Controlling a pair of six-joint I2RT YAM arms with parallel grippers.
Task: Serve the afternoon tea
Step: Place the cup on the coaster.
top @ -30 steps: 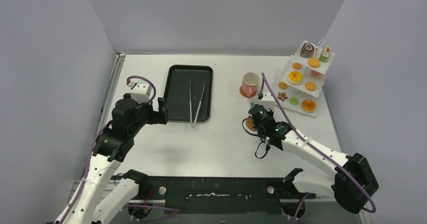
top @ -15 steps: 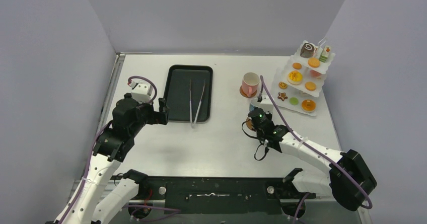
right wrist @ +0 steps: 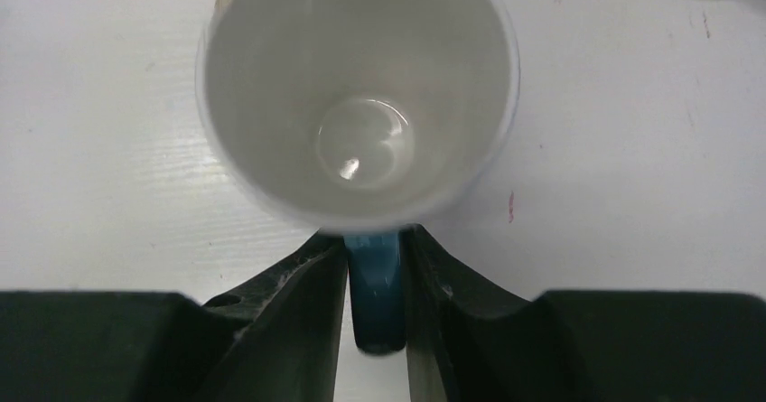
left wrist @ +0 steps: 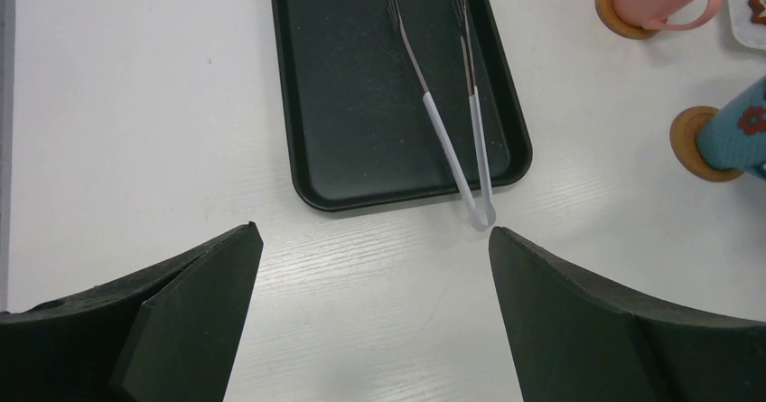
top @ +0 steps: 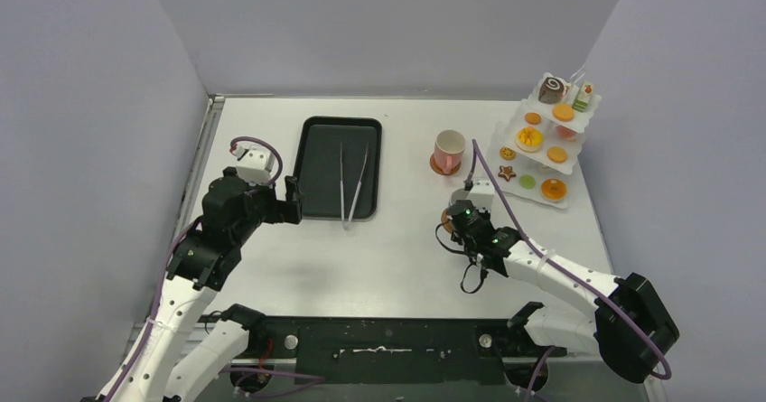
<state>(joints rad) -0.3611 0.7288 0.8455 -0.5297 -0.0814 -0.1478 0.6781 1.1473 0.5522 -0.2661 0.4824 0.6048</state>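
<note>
Right pincer (right wrist: 375, 271) pinches the handle of the blue cup with a white inside (right wrist: 361, 86), which seems to stand upright on a round orange coaster (left wrist: 691, 144) on the white desk (top: 388, 248). Left pincer (left wrist: 370, 239) hangs spread, empty. We judge this the cup's placing; next we should let go and lift clear without tipping it

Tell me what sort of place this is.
Likely a robot lab test cell: grey walls box in a white table, robot arms are bolted to its near edge, and toy pastries sit on a tiered stand.
</note>
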